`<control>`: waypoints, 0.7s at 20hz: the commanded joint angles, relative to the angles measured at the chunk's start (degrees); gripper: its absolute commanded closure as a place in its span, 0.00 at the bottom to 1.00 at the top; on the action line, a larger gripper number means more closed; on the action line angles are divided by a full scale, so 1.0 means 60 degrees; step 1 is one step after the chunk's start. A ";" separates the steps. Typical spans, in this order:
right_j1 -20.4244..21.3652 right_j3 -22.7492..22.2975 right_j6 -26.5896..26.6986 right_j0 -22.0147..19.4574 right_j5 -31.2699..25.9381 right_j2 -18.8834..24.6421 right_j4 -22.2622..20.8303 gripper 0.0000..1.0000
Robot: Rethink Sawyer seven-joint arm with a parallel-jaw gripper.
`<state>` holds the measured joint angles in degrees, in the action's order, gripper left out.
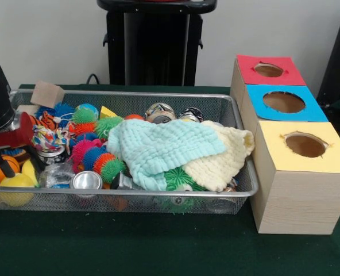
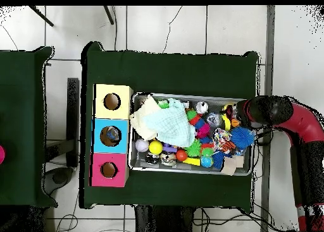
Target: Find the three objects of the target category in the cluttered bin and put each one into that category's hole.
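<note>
In the front view, the wire bin (image 1: 239, 192) sits on the table (image 1: 158, 247), with three boxes in a row just beside its right end. The box with the target hole (image 1: 283, 102) stands in the middle of that row, between a nearer box (image 1: 296, 195) and a farther one (image 1: 267, 70). Inside the bin, two cloths (image 1: 158, 149) lie on top of the heap toward the right, one (image 1: 227, 161) partly under the other. Balls and spiky toys (image 1: 92, 158) crowd the left half. The arm (image 1: 0, 109) reaches over the bin's left end.

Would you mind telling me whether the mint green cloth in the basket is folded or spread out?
Spread out: the mint green cloth drapes loosely over toys in the wire basket.
</note>
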<state>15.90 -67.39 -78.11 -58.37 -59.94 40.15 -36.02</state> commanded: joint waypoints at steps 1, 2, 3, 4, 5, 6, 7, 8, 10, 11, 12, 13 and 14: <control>-0.1137 0.0221 0.3318 0.0306 0.0568 0.0414 -0.0443 0.00; -0.1032 0.0008 0.3098 0.0293 0.0695 0.0365 -0.0447 0.00; -0.0920 -0.0198 0.2871 0.0296 0.0824 0.0311 -0.0460 0.00; -0.0831 -0.0376 0.2669 0.0308 0.0936 0.0269 -0.0466 0.00; -0.0757 -0.0555 0.2456 0.0312 0.1045 0.0219 -0.0473 0.00; -0.0682 -0.0710 0.2254 0.0327 0.1169 0.0179 -0.0492 0.00; -0.0607 -0.0865 0.2051 0.0341 0.1292 0.0140 -0.0510 0.00; -0.0526 -0.0995 0.1869 0.0362 0.1390 0.0097 -0.0533 0.00; -0.0370 -0.1201 0.1499 0.0428 0.1588 0.0008 -0.0592 0.00; -0.0288 -0.1338 0.1305 0.0452 0.1712 -0.0046 -0.0625 0.00; -0.0185 -0.1479 0.1070 0.0495 0.1848 -0.0115 -0.0665 0.00; -0.0100 -0.1586 0.0842 0.0552 0.1961 -0.0181 -0.0694 0.00; -0.0041 -0.1689 0.0652 0.0600 0.2051 -0.0236 -0.0706 0.00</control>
<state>17.09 -69.89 -77.33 -58.01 -58.10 40.11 -36.17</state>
